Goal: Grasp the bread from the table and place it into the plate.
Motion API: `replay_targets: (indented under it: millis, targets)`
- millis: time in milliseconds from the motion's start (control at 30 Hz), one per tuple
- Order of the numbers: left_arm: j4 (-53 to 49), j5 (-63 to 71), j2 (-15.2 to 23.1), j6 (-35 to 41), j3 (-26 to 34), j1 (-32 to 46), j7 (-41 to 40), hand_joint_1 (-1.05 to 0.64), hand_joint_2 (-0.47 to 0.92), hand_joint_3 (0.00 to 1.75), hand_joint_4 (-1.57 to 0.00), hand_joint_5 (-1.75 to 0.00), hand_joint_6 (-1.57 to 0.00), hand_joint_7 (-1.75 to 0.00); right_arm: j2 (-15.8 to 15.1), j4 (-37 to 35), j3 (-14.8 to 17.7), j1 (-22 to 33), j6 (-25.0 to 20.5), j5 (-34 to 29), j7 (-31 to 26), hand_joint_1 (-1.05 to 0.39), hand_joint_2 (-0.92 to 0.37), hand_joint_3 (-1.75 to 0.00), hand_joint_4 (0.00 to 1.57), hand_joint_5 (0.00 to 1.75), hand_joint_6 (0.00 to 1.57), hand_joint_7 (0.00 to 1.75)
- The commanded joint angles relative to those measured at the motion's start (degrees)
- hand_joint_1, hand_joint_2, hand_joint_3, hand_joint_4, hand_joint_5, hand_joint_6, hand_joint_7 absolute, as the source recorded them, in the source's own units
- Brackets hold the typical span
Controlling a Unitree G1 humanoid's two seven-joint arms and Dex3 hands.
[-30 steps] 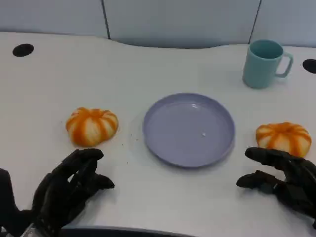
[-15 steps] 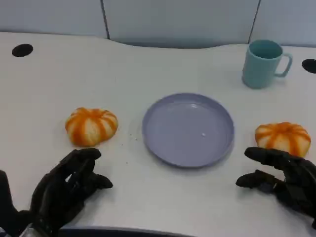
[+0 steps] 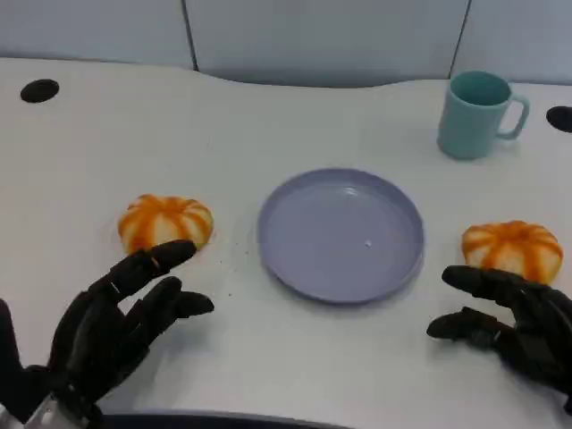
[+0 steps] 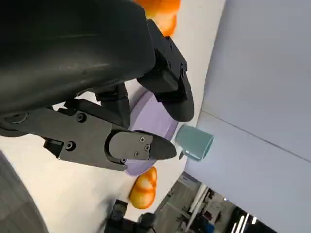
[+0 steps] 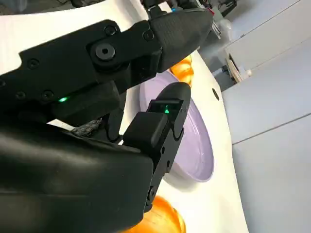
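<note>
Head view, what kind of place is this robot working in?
Probably an office or lab rather than a kitchen: a white desk with round cable holes, grey partition panels behind it, and only a plate, mug and bread props laid out.

White table (image 3: 295,116), grey wall panels (image 3: 322,36)

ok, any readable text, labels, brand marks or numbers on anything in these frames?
None readable.
Teal ceramic mug: plain, no print.
Round lilac plate: blank.
Orange-and-white striped bread rolls: no markings.
Black left hand and right hand: no legible marking.
</note>
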State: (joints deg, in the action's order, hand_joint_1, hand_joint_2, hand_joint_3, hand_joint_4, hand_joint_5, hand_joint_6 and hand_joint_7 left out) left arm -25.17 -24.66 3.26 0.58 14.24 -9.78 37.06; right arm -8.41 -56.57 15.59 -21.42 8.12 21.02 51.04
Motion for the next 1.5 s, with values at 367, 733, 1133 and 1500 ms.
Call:
replay_targets:
  millis: [367, 733, 1133, 1500]
  targets:
    - [5.73, 21.27, 8.33, -19.85, -7.22, -0.88, -9.58, -0.47, 0.87, 0.00, -0.28, -0.70, -0.52, 0.00, 0.38, 1.41, -0.16, 2.55, -1.62, -0.11, -0.56, -0.37, -0.92, -0.07, 0.77, 0.85, 1.03, 0.00]
    - [5.60, 27.87, 12.49, -24.59, -10.47, -2.82, -14.74, -0.42, 0.86, 0.00, -0.24, -0.57, -0.45, 0.00, 0.62, 2.84, -0.41, 3.13, -2.37, -0.23, -1.42, -0.38, -0.92, -0.08, 0.76, 0.86, 1.03, 0.00]
    - [5.56, 27.36, 13.10, -24.61, -11.31, -2.79, -15.44, -0.42, 0.86, 0.00, -0.25, -0.55, -0.45, 0.00, 0.63, 3.08, -0.44, 3.22, -2.54, -0.22, -1.50, -0.38, -0.92, -0.08, 0.76, 0.87, 1.03, 0.00]
    - [10.07, 64.37, 22.66, -15.92, -23.05, -15.80, -27.28, -0.62, 0.84, 0.00, 0.00, -0.34, -0.28, 0.00, 1.20, 2.84, -0.04, 2.92, -2.54, 0.33, -0.77, -0.36, -0.92, -0.07, 0.77, 0.87, 1.04, 0.00]
